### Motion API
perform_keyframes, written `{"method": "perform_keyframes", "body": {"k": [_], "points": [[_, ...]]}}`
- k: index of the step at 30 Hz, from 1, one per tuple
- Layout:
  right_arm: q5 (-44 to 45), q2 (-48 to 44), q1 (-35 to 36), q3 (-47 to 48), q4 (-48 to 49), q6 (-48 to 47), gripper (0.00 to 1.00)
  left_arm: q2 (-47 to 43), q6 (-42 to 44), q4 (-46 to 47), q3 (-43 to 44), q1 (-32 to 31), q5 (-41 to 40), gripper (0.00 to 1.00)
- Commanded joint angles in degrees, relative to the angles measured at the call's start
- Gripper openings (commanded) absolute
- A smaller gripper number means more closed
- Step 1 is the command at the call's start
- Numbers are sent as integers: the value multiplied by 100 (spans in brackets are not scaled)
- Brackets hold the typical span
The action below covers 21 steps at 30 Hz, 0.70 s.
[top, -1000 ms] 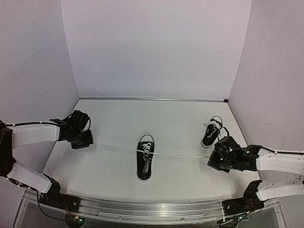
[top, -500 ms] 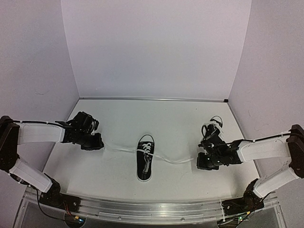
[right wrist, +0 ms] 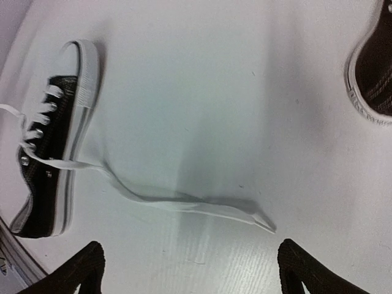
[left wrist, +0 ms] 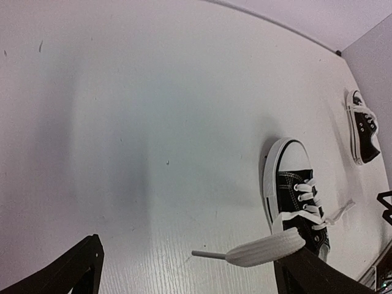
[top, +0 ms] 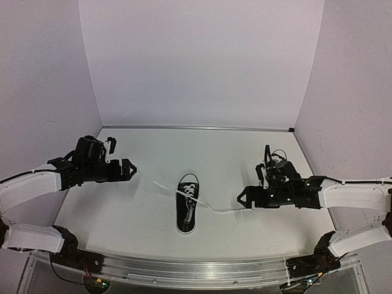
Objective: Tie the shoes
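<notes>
1. The left gripper (top: 128, 168) hangs over the left part of the table (top: 202, 144). Its fingers (left wrist: 67, 269) are spread wide and pinch nothing.
2. The left lace (top: 153, 182) rises from the shoe to this gripper. In the wrist view its body passes right by one finger, but I cannot tell whether they touch.
3. The middle sneaker (top: 187, 208) stands upright at the table's centre, black with a white sole. Its toe points toward the back wall.
4. The right lace (top: 223, 211) lies slack on the table, ending just beneath the right gripper (top: 242, 198).
5. The right gripper's fingers (right wrist: 86, 263) are likewise wide apart, with the lace tip on the surface between them, ungripped.
6. The second sneaker (top: 277, 157) sits near the back right corner, partly hidden by the right arm.
</notes>
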Motion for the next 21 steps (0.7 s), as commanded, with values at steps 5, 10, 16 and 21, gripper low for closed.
{"method": "perform_keyframes", "body": {"k": [5,10,16,21], "points": [[-387,-511,-6,593,67,-762,98,-1079,-571,-1,-36,-15,-2095,100],[-314,-515,-14,778,-18,-895,98,-918,-1160,-552,131,49,-2977,100],[-210,-735,-13,830,-73,-1015,98,-575,-535,-551,190,58,-2913,100],[215,-1180,-10,834,-32,-901,98,-595,694,450,-23,56,-787,100]]}}
